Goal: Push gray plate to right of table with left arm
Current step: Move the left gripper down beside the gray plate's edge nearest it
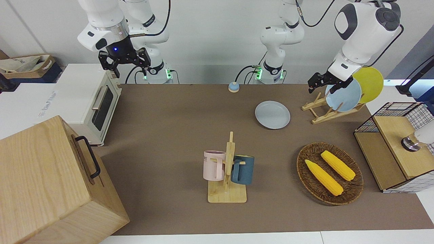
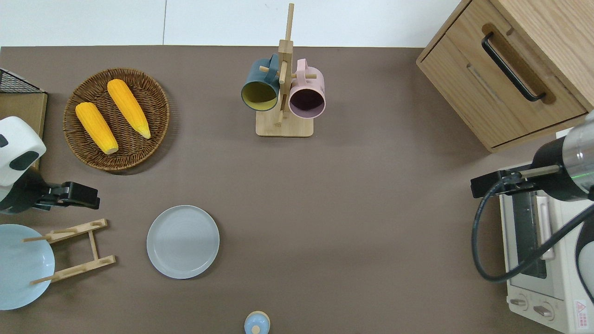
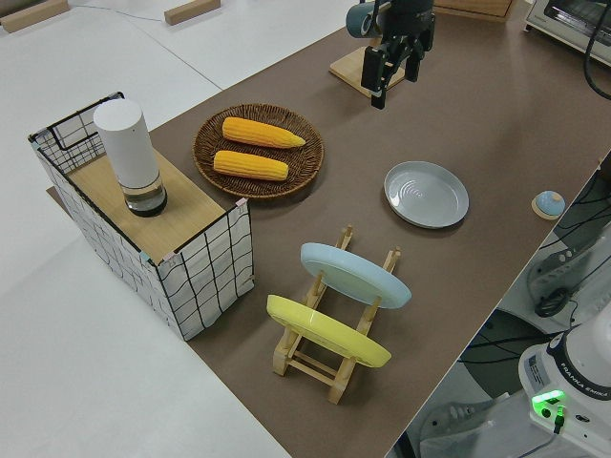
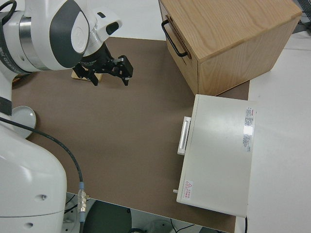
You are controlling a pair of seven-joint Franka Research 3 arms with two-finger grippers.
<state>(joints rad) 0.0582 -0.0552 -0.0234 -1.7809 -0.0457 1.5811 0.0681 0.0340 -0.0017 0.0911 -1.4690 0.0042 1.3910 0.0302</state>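
The gray plate (image 1: 272, 115) (image 2: 183, 241) (image 3: 427, 194) lies flat on the brown table (image 1: 162, 135) (image 2: 371, 208), toward the left arm's end and near the robots' edge. Its edge also shows in the right side view (image 4: 22, 119). My left gripper (image 1: 321, 87) (image 2: 95, 199) (image 3: 393, 81) hangs open and empty in the air, over bare table between the wicker basket and the plate rack. It is apart from the gray plate, off toward the left arm's end. The right arm is parked, its gripper (image 1: 124, 67) (image 4: 111, 77) open and empty.
A wooden rack (image 2: 76, 250) beside the gray plate holds a sky-blue plate (image 1: 344, 96) and a yellow plate (image 1: 369, 83). A wicker basket (image 2: 153, 139) holds two corn cobs. A mug tree (image 2: 283, 93), small blue bell (image 2: 256, 323), toaster oven (image 2: 543, 260), wooden cabinet (image 2: 506, 79) and wire crate (image 1: 393, 149) stand around.
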